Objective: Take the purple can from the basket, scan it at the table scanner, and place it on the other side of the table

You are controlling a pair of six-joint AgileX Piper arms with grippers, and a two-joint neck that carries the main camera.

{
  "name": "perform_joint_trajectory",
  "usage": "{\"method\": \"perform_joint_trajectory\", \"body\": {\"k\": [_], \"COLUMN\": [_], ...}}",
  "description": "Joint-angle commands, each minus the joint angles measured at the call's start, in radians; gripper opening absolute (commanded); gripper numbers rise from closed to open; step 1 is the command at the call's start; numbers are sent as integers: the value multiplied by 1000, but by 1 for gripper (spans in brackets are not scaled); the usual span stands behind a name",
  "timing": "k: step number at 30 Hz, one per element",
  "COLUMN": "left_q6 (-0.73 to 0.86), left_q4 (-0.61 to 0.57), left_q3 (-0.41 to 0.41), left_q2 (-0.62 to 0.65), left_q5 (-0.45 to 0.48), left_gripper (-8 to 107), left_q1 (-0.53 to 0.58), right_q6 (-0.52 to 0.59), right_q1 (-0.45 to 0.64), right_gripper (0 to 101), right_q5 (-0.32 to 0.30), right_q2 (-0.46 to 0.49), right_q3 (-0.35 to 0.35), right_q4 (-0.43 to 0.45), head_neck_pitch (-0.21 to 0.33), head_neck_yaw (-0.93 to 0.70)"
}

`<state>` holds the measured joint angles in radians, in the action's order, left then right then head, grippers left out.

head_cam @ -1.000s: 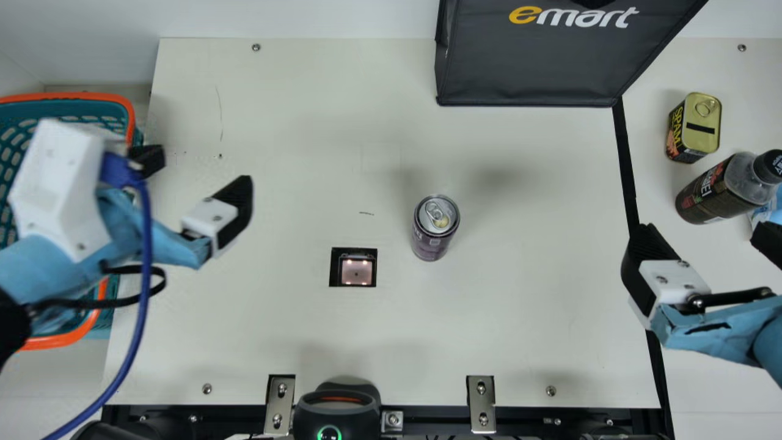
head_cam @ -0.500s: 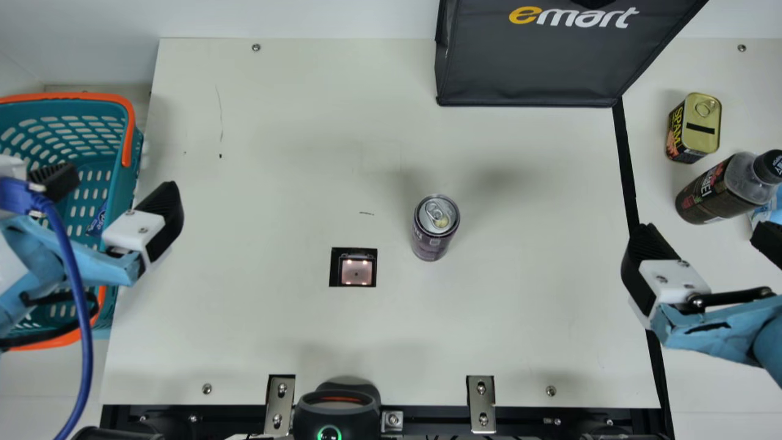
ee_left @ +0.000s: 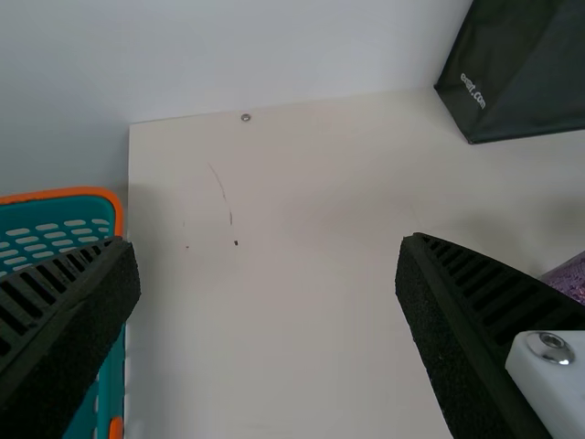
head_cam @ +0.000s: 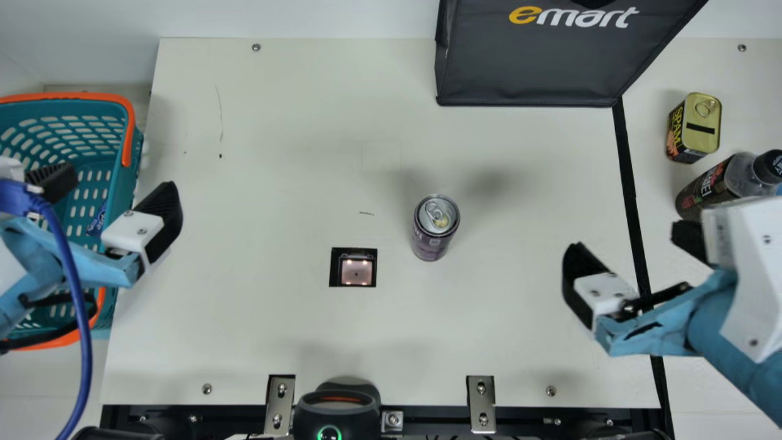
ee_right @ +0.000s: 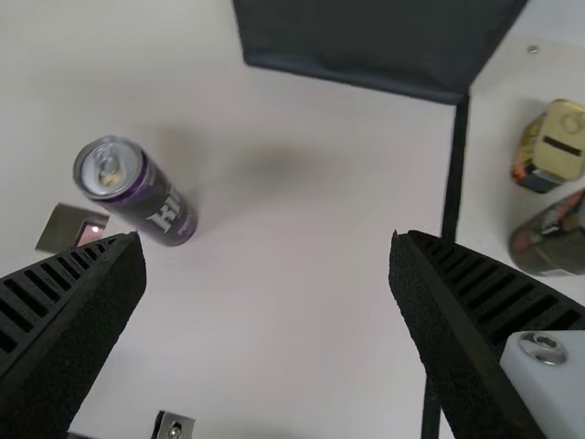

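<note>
The purple can stands upright on the table, just right of the scanner. My left gripper is open over the right side of the basket, well away from the can. My right gripper is open near the black line, to the right of the can. The left wrist view shows the left gripper with nothing between its fingers and a sliver of the can. In the right wrist view the purple can stands beyond the right gripper, outside its fingers.
A black bag stands at the back. Right of the black line are a yellow-topped tin and a dark bottle. A blue packet lies in the basket. A black device sits at the front edge.
My left gripper has moved left from the table to above the basket, then stayed nearly still. Lately my right arm has come leftward, its gripper crossing toward the can. The can has not moved.
</note>
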<state>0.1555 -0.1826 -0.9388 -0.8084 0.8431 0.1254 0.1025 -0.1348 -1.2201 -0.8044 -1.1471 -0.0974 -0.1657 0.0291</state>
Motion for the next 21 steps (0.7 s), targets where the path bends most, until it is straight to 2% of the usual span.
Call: {"method": "perform_joint_trajectory", "body": {"k": [1, 8, 14, 21], "left_q6": [0, 0, 0, 0], "left_q4": [0, 0, 0, 0], "left_q3": [0, 0, 0, 0], "left_q2": [0, 0, 0, 0], "left_q5": [0, 0, 0, 0], "left_gripper": [90, 90, 90, 90], "left_q1": [0, 0, 0, 0], "right_q6": [45, 186, 289, 283], "right_q1": [0, 32, 66, -12], "right_gripper": [95, 95, 95, 95], "right_q5": [0, 0, 0, 64], "right_q2": [-10, -66, -140, -237], "right_q3": [10, 34, 14, 0], "right_q4": [-45, -142, -188, -165], "head_neck_pitch": [27, 27, 27, 27], "head_neck_yaw": [-2, -2, -2, -2]}}
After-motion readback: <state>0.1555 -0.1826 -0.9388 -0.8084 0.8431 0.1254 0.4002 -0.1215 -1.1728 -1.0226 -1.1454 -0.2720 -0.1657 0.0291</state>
